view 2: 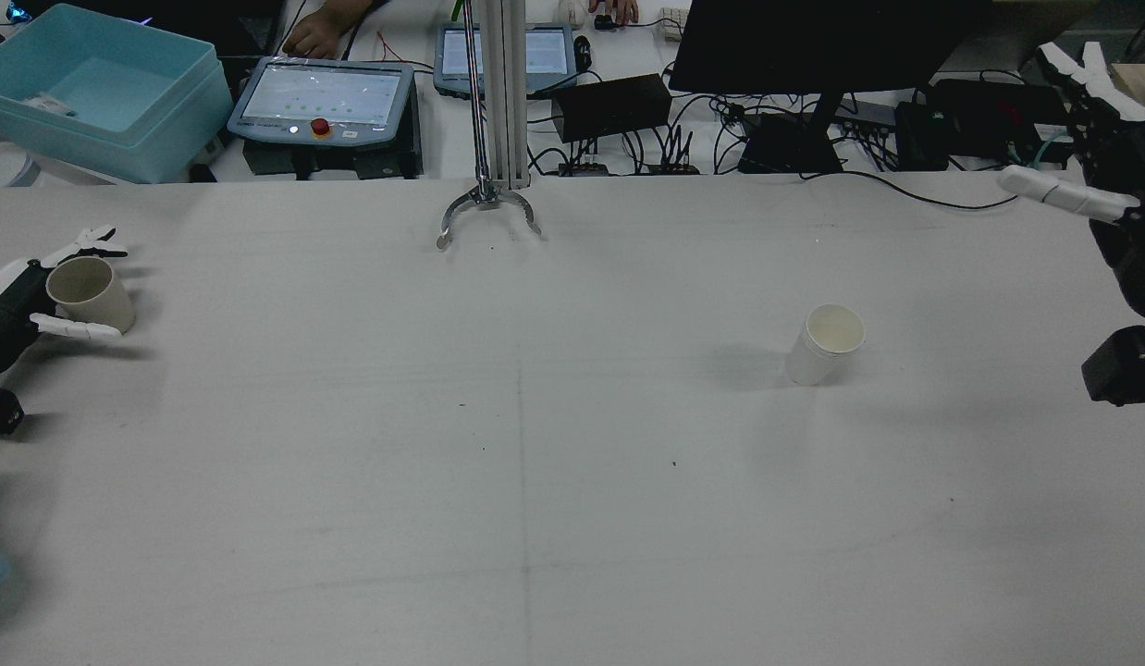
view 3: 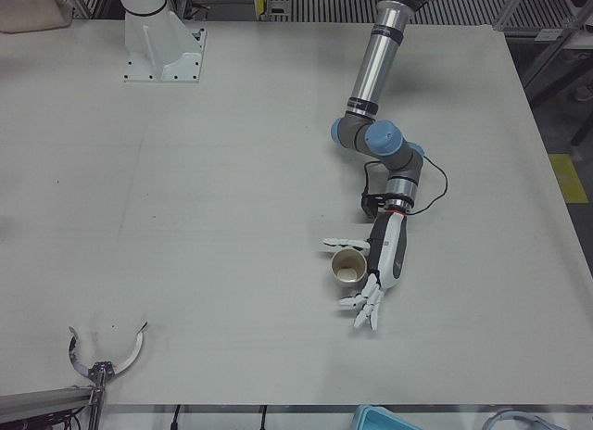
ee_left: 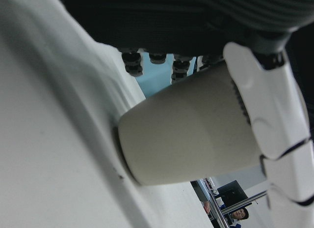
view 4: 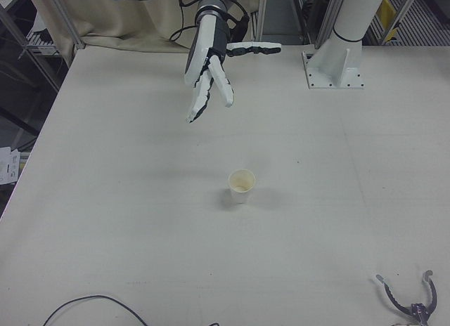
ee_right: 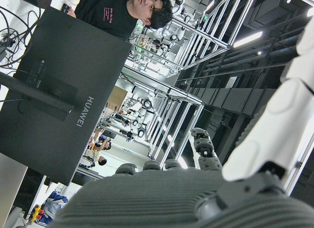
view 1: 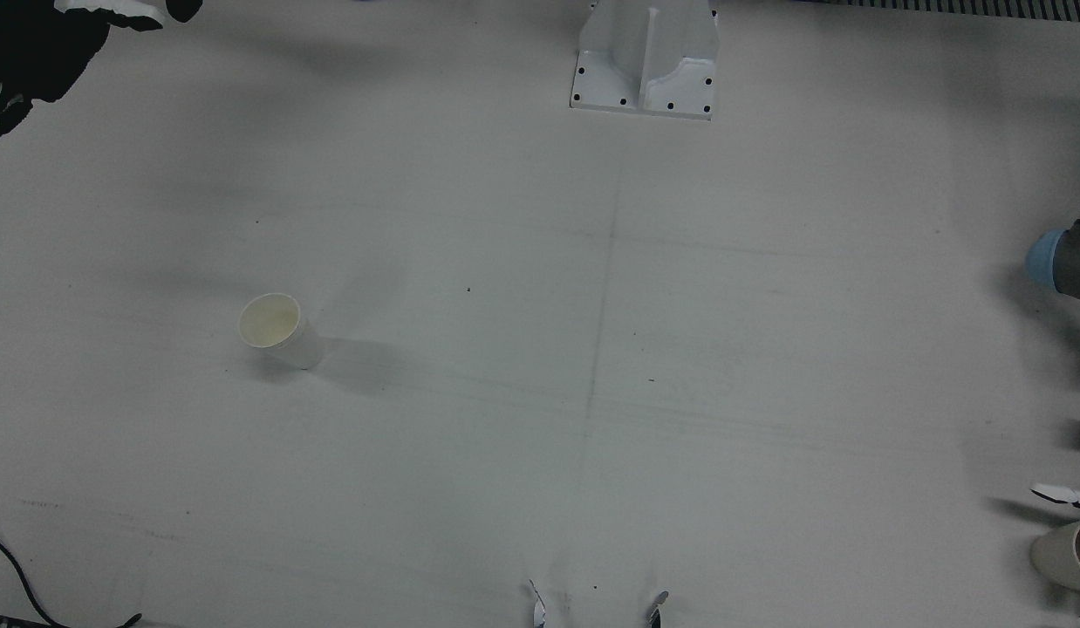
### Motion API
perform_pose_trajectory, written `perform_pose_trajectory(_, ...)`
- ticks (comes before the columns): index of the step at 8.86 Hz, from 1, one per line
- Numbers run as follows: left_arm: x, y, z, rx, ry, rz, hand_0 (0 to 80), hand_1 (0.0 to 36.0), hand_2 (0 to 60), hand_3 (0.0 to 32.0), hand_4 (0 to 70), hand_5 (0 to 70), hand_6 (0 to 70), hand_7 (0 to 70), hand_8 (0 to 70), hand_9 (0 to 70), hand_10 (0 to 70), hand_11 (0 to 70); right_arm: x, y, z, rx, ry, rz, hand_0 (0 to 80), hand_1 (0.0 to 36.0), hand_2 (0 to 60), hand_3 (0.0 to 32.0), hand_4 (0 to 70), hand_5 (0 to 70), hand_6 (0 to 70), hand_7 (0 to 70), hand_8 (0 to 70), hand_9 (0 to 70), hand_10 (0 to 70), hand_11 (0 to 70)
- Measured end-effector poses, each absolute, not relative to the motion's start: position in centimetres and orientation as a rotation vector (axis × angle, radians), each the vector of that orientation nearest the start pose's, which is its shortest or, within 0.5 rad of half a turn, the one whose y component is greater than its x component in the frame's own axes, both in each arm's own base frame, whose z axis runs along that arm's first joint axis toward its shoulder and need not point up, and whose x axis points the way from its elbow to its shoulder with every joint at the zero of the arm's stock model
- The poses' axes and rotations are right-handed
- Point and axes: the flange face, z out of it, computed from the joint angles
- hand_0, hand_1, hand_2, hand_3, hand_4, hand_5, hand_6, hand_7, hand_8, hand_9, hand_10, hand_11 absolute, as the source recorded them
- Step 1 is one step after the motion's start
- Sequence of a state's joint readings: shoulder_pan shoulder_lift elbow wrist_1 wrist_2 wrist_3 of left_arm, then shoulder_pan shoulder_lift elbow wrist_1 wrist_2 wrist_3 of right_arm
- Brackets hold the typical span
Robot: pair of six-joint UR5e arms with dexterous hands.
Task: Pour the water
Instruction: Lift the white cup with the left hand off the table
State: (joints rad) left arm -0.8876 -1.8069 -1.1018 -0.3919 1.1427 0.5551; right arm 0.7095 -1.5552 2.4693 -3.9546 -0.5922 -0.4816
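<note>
A beige cup (view 3: pixel 350 266) stands on the table at the far left edge of the rear view (view 2: pixel 87 291). My left hand (view 3: pixel 386 256) lies beside it, open, with the thumb on one side and the straight fingers (view 3: pixel 366 308) on the other. In the left hand view the cup (ee_left: pixel 191 132) rests on the table with one finger (ee_left: pixel 267 105) against its side. A white paper cup (view 2: pixel 824 344) stands upright on the right half, also in the right-front view (view 4: pixel 241 185). My right hand (view 4: pixel 209 55) is raised high above the table, open and empty, well away from the white cup.
A metal claw-shaped bracket (view 2: pixel 487 217) lies at the table's far edge, in the middle. An arm pedestal (view 1: pixel 645 57) stands at the robot's side. A blue bin (view 2: pixel 101 88), teach pendants and a monitor (view 2: pixel 813 37) stand beyond the table.
</note>
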Motion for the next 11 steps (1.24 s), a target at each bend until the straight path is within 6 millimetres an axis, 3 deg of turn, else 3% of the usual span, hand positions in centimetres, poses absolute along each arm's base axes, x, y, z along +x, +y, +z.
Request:
perform_pose_trajectory(1,23.4,-56.5,75.0,0.247,2.052,-1.679,36.1,36.0,60.0,0.0,27.3,63.5,9.1,11.8,6.7,10.8,9.6,15.7,-9.6,-36.7,37.1,-0.624,2.352,-2.278,41.0,8.6,7.0,0.0,2.3,0.7,0.0,0.0,0.0,0.4,0.0,0.0)
perform_pose_trajectory(2,23.3,-56.5,74.7,0.250,2.042,-1.688,26.3,36.0,60.0,0.0,28.4,65.5,9.0,11.9,6.9,11.1,10.3,16.8,-9.6,-36.7,37.1,-0.625,2.352,-2.279,41.1,8.7,7.0,0.0,2.3,0.7,0.0,0.0,0.0,0.3,0.0,0.0)
perform_pose_trajectory(4,23.2,-56.6,73.8,0.256,2.022,-1.701,25.8,36.0,60.0,0.0,29.8,61.3,8.5,11.6,5.6,9.5,9.1,15.0,-9.5,-36.7,37.0,-0.623,2.352,-2.276,41.3,8.9,7.1,0.0,2.6,1.1,0.0,0.0,0.1,0.5,0.0,0.0)
perform_pose_trajectory(6,22.8,-56.5,73.5,0.214,2.023,-1.744,28.5,36.0,60.0,0.0,28.1,69.3,7.0,10.6,4.1,7.4,8.1,13.6,-9.6,-36.6,37.0,-0.620,2.354,-2.276,40.1,8.5,8.4,0.0,1.7,0.0,0.0,0.0,1.4,2.0,0.4,1.4)
perform_pose_trajectory(7,22.5,-56.3,73.1,0.177,2.035,-1.772,25.5,36.0,60.0,0.0,27.7,67.3,6.6,10.3,3.7,6.9,7.9,13.3,-9.9,-36.6,37.1,-0.625,2.358,-2.285,40.0,8.5,8.3,0.0,0.5,0.0,0.0,0.0,1.9,2.5,0.8,2.2)
perform_pose_trajectory(9,21.9,-55.6,70.8,0.133,2.059,-1.794,28.2,36.0,60.0,0.0,29.1,64.9,5.4,8.9,2.2,4.8,6.9,11.9,-11.8,-37.8,39.2,-0.677,2.352,-2.335,41.3,9.1,7.2,0.0,0.4,0.0,0.0,0.0,0.5,0.0,0.0,0.0)
perform_pose_trajectory(11,21.6,-55.3,67.9,0.116,2.073,-1.796,26.0,36.0,60.0,0.0,29.4,61.7,4.5,8.0,1.5,3.6,6.2,10.7,-15.5,-40.9,44.0,-0.672,2.353,-2.331,42.0,9.5,6.5,0.0,0.0,0.5,0.0,0.0,0.0,0.0,0.0,0.0)
